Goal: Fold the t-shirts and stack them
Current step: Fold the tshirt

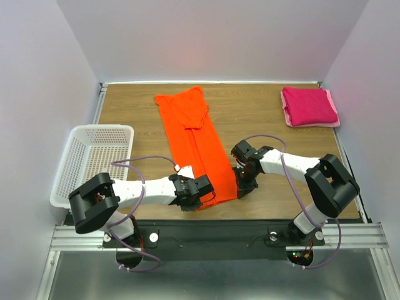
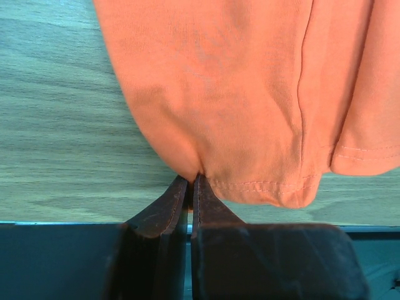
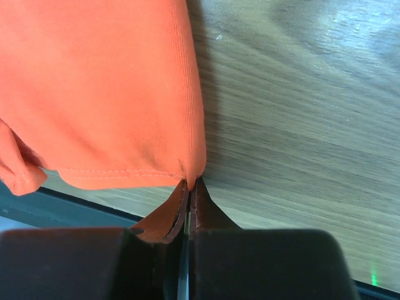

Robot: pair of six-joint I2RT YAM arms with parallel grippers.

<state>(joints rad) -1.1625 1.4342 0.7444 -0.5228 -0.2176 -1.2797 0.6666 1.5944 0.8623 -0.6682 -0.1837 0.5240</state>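
The orange t-shirt (image 1: 195,144) lies folded into a long strip running from the table's back centre to its near edge. My left gripper (image 1: 199,199) is shut on the strip's near left hem corner (image 2: 195,170). My right gripper (image 1: 239,187) is shut on the near right hem corner (image 3: 194,175). Both corners are held just above the wood. The magenta-pink t-shirt (image 1: 309,106) lies folded at the back right, away from both grippers.
A white lattice basket (image 1: 94,162) stands at the left edge of the wooden table (image 1: 275,134). The table's near edge and black rail (image 1: 250,228) run just in front of both grippers. White walls close in the back and sides.
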